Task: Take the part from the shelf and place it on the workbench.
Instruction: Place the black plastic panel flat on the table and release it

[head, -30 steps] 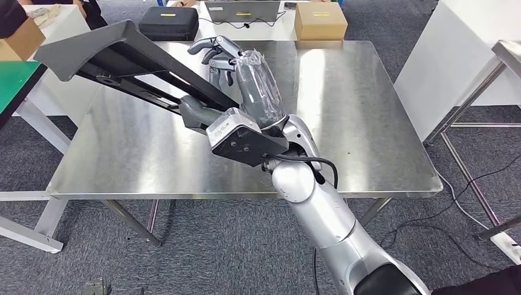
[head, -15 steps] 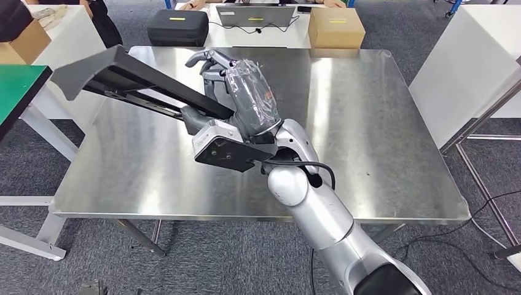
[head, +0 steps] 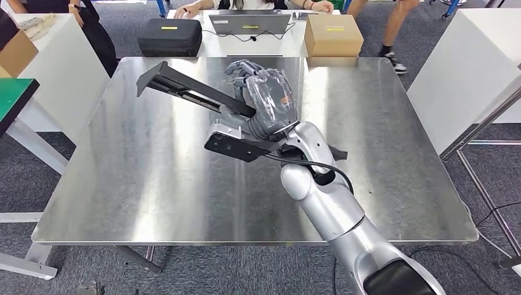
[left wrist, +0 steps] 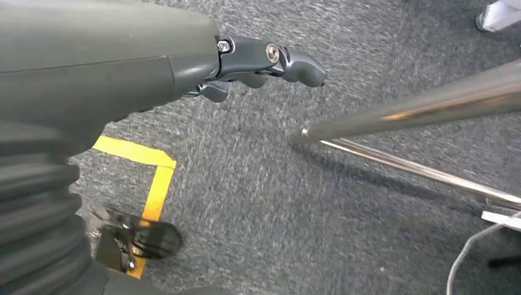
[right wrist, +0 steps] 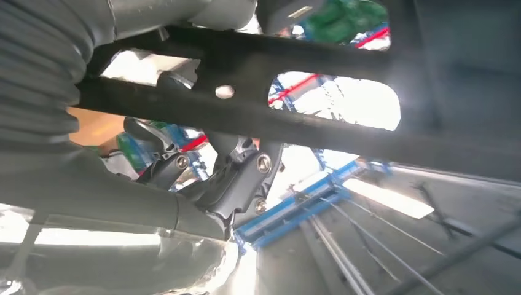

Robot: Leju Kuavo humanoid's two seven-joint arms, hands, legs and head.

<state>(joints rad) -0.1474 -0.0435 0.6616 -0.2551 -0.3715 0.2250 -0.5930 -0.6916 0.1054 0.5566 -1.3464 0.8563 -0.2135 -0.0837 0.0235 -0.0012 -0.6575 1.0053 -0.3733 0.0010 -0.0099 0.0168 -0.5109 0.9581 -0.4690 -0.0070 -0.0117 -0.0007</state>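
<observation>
Part (head: pixel 184 89) held over the desk (head: pixel 123 178), ready to set down.
Largest first: the steel desk lies below; the long, dark, rail-like part looks rigid and fairly light but unwieldy, since the right hand (head: pixel 261 101) grips it near the middle and both ends jut out tilted, so it may swing. The mid-length hold helps balance it. The left hand (left wrist: pixel 258 61) hangs over the floor, fingers curled, holding nothing.

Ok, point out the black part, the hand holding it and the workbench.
black part (head: pixel 184 88), head view, on its long bar left of the hand.
right hand (head: pixel 270 101), head view, on the plastic-wrapped back of the hand.
workbench (head: pixel 141 178), head view, on bare steel top.
</observation>
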